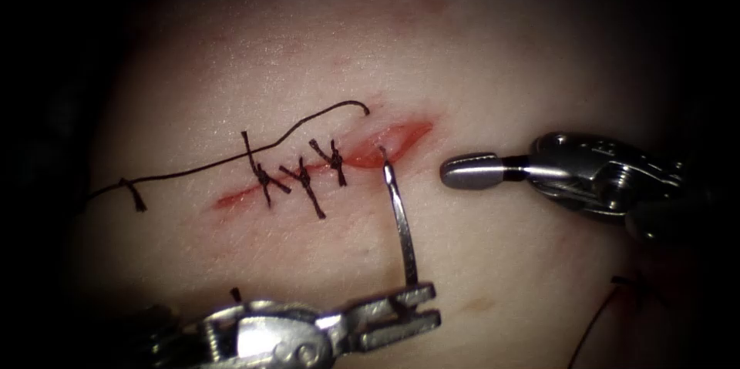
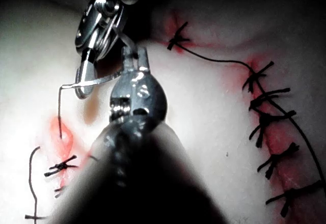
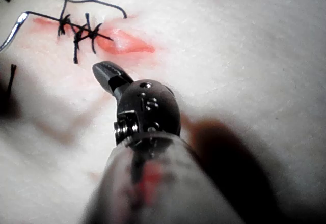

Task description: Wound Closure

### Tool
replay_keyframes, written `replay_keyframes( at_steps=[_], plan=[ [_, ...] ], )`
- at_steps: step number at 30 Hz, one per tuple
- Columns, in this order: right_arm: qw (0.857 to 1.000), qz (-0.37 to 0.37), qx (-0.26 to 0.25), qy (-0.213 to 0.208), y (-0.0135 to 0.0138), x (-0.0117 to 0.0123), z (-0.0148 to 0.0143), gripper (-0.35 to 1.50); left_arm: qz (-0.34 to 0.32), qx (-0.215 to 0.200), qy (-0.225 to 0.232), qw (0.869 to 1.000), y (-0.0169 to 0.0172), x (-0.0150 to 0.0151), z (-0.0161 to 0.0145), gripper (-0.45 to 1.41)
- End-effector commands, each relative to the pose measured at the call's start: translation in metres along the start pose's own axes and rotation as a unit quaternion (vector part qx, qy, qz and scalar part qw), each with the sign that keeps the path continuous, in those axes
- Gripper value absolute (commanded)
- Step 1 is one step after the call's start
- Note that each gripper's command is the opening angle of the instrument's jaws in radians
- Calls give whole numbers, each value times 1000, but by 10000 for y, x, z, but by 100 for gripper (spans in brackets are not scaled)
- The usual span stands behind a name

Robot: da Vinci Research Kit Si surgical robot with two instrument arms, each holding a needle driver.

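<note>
On the pale tissue (image 1: 478,61) a loose black thread (image 1: 231,161) runs from a small knot (image 1: 137,198) at nine o'clock across toward the middle, going into the skin just above the cut (image 1: 324,172); the cut itself slants from about eight o'clock up to two o'clock, and its left stretch is closed by three knotted stitches (image 1: 304,178), while its right end lies open and wet with red fluid (image 1: 393,142); at six o'clock the left tool (image 1: 412,309) comes in from the left, its jaws clamped on the curved needle (image 1: 401,219) near the needle's point end; the needle rises from those jaws toward twelve o'clock, and its tail, with the thread attached, is the end toward the open part of the cut, just right of the last stitch; in the left wrist view the needle (image 2: 76,89) shows as a thin bright curve reaching out to the left, and the dark thread from its end runs down to the red patch; at three o'clock the right tool (image 1: 472,171) lies level, to the right of the cut and apart from it, its jaws pressed together on nothing, pointing toward the open end; a second strand of thread (image 1: 597,323) trails at five o'clock beneath that tool.
</note>
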State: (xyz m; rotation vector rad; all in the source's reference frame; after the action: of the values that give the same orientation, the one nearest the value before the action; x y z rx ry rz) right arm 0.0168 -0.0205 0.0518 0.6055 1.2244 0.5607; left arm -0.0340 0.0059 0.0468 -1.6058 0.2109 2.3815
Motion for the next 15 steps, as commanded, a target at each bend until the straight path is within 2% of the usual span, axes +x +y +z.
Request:
replay_keyframes(
  at_steps=[1,3,9,10,12,14,15],
  plan=[
    [999,-28,-4,-23,5,-6,6,-35,6,4,-5,1000,-1,1,6,-45],
    [998,-41,0,-47,5,-4,6,-35,21,10,-11,1000,-2,10,4,-45],
    [998,-42,5,-49,-4,-3,5,-35,47,20,-15,999,-6,30,0,-45],
    [998,-30,11,-48,-6,-2,5,-13,52,21,-17,998,-6,31,0,-45],
    [998,20,20,-51,-10,-2,5,52,64,22,-21,998,-5,31,0,-45],
    [997,46,21,-51,-13,-1,5,86,71,23,-24,997,-3,28,2,-45],
    [994,94,24,-53,-14,0,5,96,72,24,-26,997,-2,25,3,-45]
  ],
)
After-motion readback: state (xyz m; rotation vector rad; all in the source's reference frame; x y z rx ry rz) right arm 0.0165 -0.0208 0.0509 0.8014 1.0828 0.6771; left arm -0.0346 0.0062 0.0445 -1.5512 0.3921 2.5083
